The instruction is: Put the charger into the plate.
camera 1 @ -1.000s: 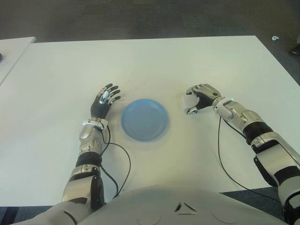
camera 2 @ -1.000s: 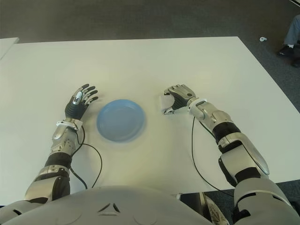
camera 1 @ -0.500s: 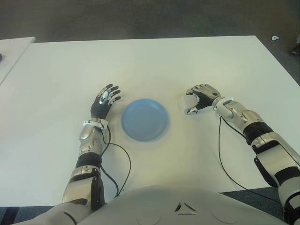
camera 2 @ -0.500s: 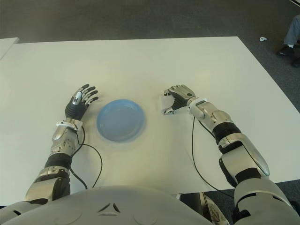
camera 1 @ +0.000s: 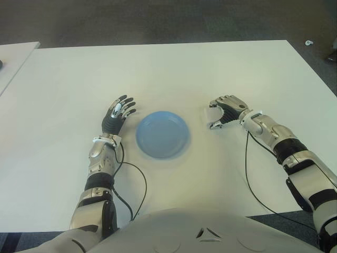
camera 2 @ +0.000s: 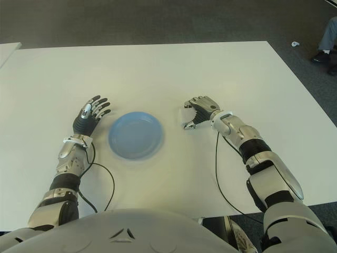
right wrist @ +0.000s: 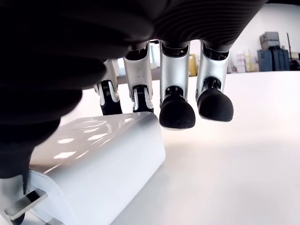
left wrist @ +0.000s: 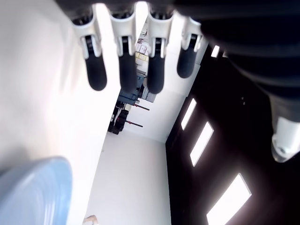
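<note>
Left hand (camera 1: 117,113): beside the plate on its left, fingers (left wrist: 123,70) spread straight, holding nothing; idle

Plate (camera 1: 162,134): blue, round, shallow, bare inside; on the white table (camera 1: 168,68) between the two hands

Charger (right wrist: 89,157): white block with rounded edges and a glossy shell, metal plug prong at one end; lying on the table just right of the plate, under the right hand. Judged light, rigid and not fragile, but smooth enough to slip from hard fingertips. Best taken across its two broad flat faces, thumb on one and fingers on the other, away from the prong end

Right hand (camera 1: 225,109): arched over the charger, fingers (right wrist: 176,111) curled downward with the tips hanging beyond the block; two look close to its far edge, and the hand has closed and is now holding the block

Hard to make out: in the eye views the charger is only a small white patch at the hand's edge, nearly lost against the table; the thumb's contact is hidden in the right wrist view; no cable can be seen
</note>
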Tool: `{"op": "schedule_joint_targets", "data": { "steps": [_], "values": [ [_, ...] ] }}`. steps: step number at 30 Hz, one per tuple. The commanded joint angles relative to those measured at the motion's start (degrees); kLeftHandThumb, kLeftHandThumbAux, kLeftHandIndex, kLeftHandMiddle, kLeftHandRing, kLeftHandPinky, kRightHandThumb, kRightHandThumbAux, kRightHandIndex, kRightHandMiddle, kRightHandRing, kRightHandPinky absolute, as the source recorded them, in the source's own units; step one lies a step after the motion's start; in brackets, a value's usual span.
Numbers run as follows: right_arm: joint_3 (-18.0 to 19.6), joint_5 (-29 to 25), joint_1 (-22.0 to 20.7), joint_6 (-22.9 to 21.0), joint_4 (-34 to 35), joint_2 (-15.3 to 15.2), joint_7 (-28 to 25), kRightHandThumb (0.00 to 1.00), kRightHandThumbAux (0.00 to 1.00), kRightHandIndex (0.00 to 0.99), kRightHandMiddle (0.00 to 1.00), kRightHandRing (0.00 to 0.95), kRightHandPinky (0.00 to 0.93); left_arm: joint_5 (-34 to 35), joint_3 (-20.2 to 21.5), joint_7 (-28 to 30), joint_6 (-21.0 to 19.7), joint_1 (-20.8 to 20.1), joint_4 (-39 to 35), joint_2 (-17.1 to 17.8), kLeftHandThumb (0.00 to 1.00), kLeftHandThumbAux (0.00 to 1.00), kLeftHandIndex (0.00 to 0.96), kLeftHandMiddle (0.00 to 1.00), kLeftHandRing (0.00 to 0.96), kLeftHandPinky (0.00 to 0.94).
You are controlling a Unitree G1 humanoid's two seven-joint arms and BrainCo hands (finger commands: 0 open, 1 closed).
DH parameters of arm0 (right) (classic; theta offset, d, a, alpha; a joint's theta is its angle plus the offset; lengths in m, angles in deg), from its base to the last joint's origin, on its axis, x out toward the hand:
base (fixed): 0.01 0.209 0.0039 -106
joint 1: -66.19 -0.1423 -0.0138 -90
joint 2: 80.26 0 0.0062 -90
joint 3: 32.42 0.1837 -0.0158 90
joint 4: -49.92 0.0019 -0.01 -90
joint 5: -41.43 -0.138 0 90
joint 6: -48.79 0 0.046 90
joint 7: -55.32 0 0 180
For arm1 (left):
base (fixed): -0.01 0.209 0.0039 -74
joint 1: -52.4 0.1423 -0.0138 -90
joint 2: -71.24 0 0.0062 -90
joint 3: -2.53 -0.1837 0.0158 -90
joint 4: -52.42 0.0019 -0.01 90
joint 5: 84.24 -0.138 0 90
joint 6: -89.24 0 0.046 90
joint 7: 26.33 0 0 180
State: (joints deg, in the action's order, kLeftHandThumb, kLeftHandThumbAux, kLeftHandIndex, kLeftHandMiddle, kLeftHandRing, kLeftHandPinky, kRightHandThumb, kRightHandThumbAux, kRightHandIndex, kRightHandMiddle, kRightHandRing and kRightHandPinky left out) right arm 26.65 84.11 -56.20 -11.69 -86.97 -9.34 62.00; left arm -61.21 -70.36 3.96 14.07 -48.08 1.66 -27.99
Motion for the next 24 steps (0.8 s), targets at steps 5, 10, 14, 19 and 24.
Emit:
{"op": "schedule_joint_targets", "data": {
  "steps": [5,10,14,19,24],
  "values": [
    [1.2,-0.8,2.9,-0.3,2.1,-1.1,-2.8,0.738,0.711,0.440,0.831,0.825,0.778,0.3,-0.3,0.9,-2.0,1.9,1.5,-1.0,0.011,0.493,0.212,0.259,0.264,0.291],
    [5.7,-4.0,3.4,-3.3,13.5,-3.8,-9.1,0.738,0.710,0.440,0.837,0.829,0.791,0.4,-0.3,1.7,-1.8,1.7,2.1,-0.8,0.018,0.484,0.217,0.263,0.268,0.296],
    [8.2,-4.8,4.4,-6.0,17.4,-3.6,-10.8,0.740,0.710,0.440,0.843,0.833,0.777,0.8,0.0,1.9,-2.5,1.5,2.3,-0.8,0.024,0.481,0.216,0.263,0.267,0.290],
    [11.3,-6.7,5.1,-9.9,24.7,-3.7,-15.0,0.743,0.710,0.440,0.853,0.837,0.744,0.8,0.2,1.4,-2.3,1.3,2.8,-1.0,0.024,0.483,0.214,0.260,0.263,0.285],
    [13.7,-7.8,5.2,-12.7,30.9,-3.5,-18.0,0.746,0.710,0.440,0.863,0.844,0.740,0.8,0.3,1.4,-2.0,1.1,3.1,-1.2,0.021,0.488,0.213,0.260,0.265,0.292]
  ]
}}
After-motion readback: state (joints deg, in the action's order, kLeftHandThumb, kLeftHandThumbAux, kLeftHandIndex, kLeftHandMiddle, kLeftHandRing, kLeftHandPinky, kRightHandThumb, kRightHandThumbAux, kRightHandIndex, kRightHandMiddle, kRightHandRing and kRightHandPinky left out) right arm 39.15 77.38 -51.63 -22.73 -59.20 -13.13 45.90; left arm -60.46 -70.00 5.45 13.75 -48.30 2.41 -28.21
